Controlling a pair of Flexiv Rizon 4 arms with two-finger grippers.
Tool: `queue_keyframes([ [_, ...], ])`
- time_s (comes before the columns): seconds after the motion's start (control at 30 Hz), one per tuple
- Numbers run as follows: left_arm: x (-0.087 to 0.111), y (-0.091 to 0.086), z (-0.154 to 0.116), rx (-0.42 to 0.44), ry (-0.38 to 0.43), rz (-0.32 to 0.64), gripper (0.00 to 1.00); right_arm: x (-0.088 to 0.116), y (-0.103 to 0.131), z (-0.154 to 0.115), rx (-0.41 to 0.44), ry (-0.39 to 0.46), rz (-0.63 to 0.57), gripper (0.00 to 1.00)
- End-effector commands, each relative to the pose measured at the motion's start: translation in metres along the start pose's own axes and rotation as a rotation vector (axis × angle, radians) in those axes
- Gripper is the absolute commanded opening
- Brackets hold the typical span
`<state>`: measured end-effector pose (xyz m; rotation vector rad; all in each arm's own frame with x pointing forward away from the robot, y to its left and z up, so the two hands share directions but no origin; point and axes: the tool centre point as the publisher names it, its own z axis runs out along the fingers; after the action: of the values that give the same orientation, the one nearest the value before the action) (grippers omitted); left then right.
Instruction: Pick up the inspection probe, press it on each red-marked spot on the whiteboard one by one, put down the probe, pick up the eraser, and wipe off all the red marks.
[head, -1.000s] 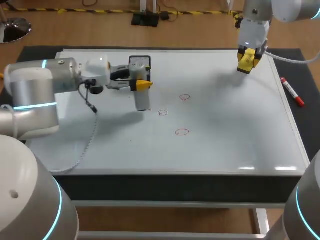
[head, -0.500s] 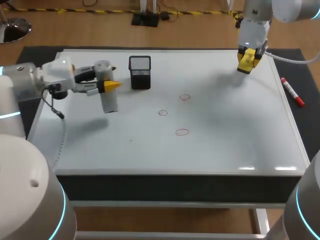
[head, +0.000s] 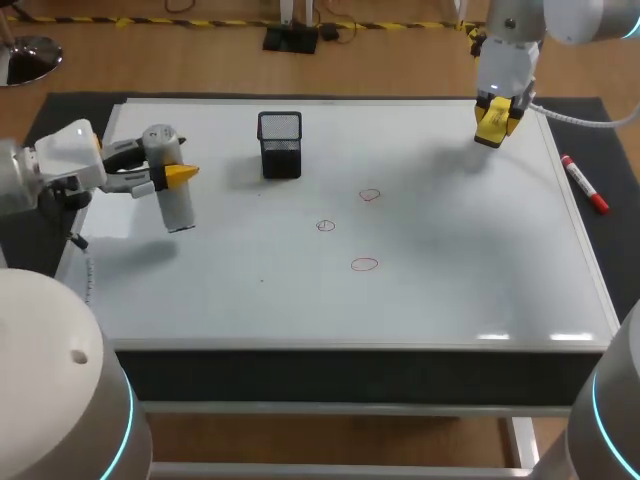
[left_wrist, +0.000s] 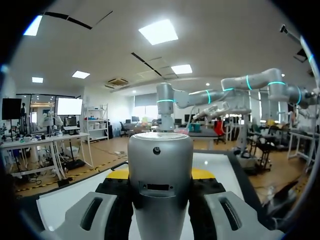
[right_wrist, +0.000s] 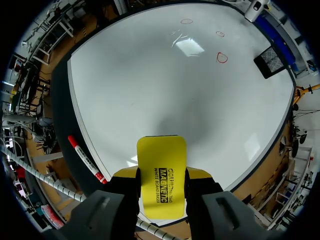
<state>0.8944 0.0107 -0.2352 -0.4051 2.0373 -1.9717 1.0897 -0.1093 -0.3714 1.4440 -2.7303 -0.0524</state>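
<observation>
A dark-topped desk carries a whiteboard that covers most of it. On the whiteboard stand a black mesh cup near the far edge and three red marks around the middle. A marker lies just beside the board's right edge.

Black print on a yellow eraser

The clearest lettering in view sits on the eraser gripped in the right claw. It is a few short lines of black print across the yellow face, at the end nearest the claw's fingers.
</observation>
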Motion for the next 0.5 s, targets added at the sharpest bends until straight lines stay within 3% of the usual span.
queue_keyframes([
  [0.03,0.002,-0.004,-0.001,-0.004,-0.004,0.000,0.00,0.001,-0.001,-0.001,0.001,0.003,-0.002,0.00],
  [0.3,0.002,-0.004,-0.001,-0.004,-0.004,0.000,0.00,0.001,-0.001,-0.001,0.001,0.003,-0.002,0.00],
  [0.43,0.002,-0.004,-0.001,-0.004,-0.004,0.000,0.00,-0.012,0.033,-0.001,0.054,0.070,-0.089,0.00],
  [0.5,0.002,-0.004,-0.001,-0.004,-0.004,0.000,0.00,-0.015,0.053,0.002,0.054,0.064,-0.122,0.00],
])
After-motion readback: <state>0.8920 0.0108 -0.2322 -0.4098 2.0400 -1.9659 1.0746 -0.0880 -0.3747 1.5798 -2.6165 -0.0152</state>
